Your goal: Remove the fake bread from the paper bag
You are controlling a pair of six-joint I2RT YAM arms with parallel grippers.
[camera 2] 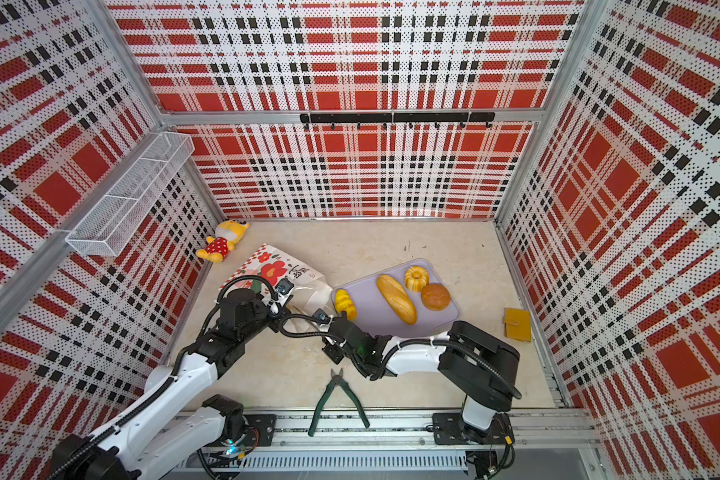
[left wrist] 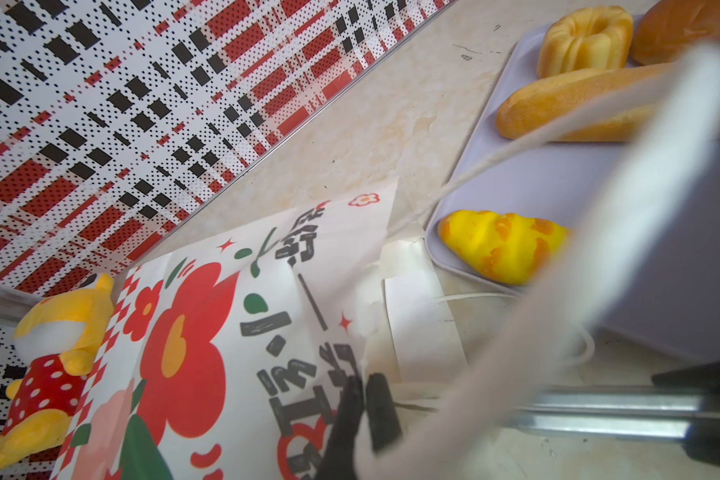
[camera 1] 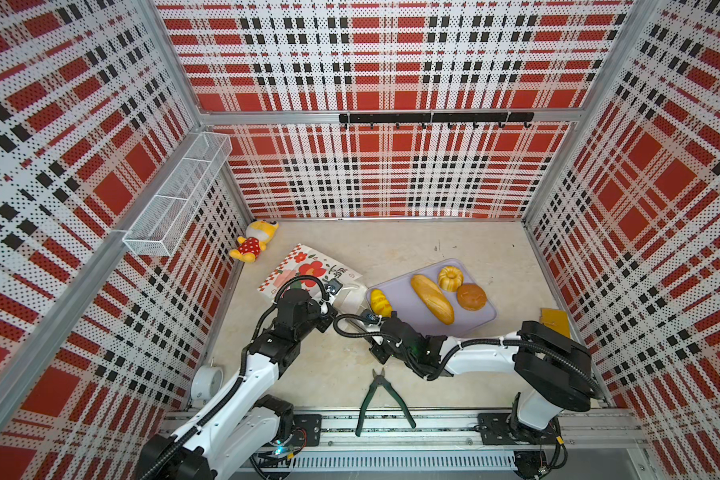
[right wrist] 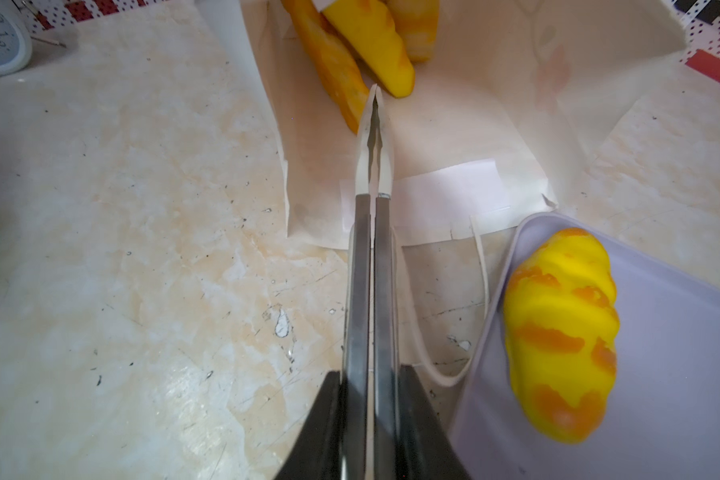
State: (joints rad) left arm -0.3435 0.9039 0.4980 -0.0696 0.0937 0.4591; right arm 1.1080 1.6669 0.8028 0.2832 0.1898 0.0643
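Plaid walls (camera 1: 391, 62); beige, seemingly marbled tabletop (camera 1: 329, 365).

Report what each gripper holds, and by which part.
Left gripper pinches the paper bag, apparently by its cord handle. Right gripper: holds metal tongs by the arms.

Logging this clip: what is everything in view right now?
tray: one, lilac, centre-right
paper bag: one, white with red flowers, left of tray
fake bread: four on tray, yellow to brown; more pieces inside the bag
plush doll: one, yellow and red, far left corner
pliers: one, green, near edge
clock: one, white, near left
flat card: one, yellow, right edge
wire basket: one, white, left wall
hook rail: one, black, back wall
left gripper: one, black, jaws shut on the bag's cord handle
right gripper: one, jaws closed on metal tongs, at the bag's mouth
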